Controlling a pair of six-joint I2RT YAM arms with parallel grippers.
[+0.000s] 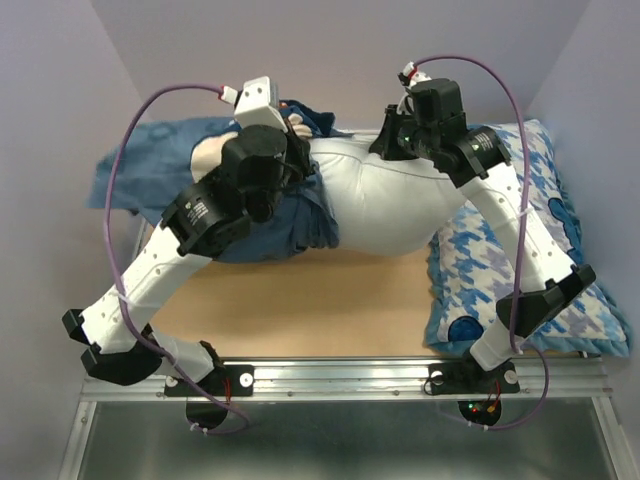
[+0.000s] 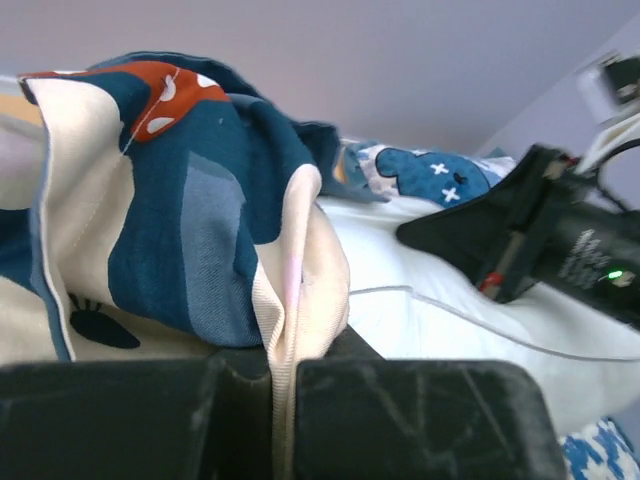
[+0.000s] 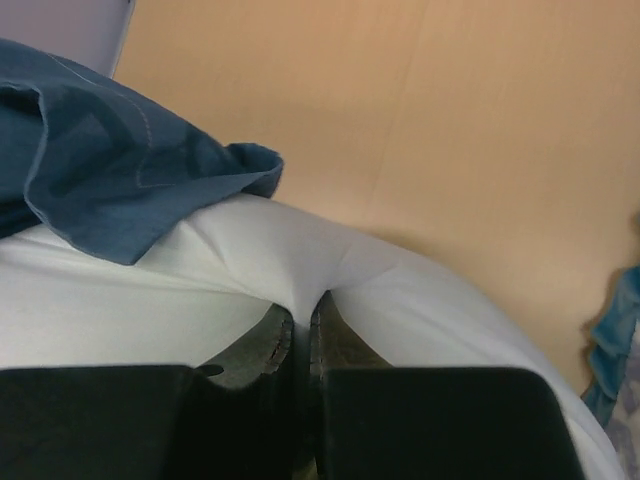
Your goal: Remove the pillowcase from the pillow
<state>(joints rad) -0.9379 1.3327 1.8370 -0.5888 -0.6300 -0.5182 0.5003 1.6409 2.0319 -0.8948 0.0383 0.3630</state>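
We see the left end effector [image 2: 283,375] clamped on the pillowcase [image 2: 190,220] hem and the right end effector [image 3: 303,325] pinching a fold of the white pillow [image 3: 420,310], the case bunched over the pillow's left end above the tabletop [image 1: 330,300].

The dark slate-blue soft fabric pillowcase [image 1: 285,225] carries lighter blue letter shapes. In the left wrist view, its print [image 2: 220,230] also shows cream areas, a red-orange patch with white spots and a dark navy eye mark. The plump rectangular pillow [image 1: 385,200] is plain white. At the right, the soft rectangular patterned cushion [image 1: 480,270] has a blue-and-white houndstooth pattern with dark blue cartoon figures. The flat wooden worktop [image 1: 330,300] is light tan. The far wall [image 1: 350,40] is pale lavender.
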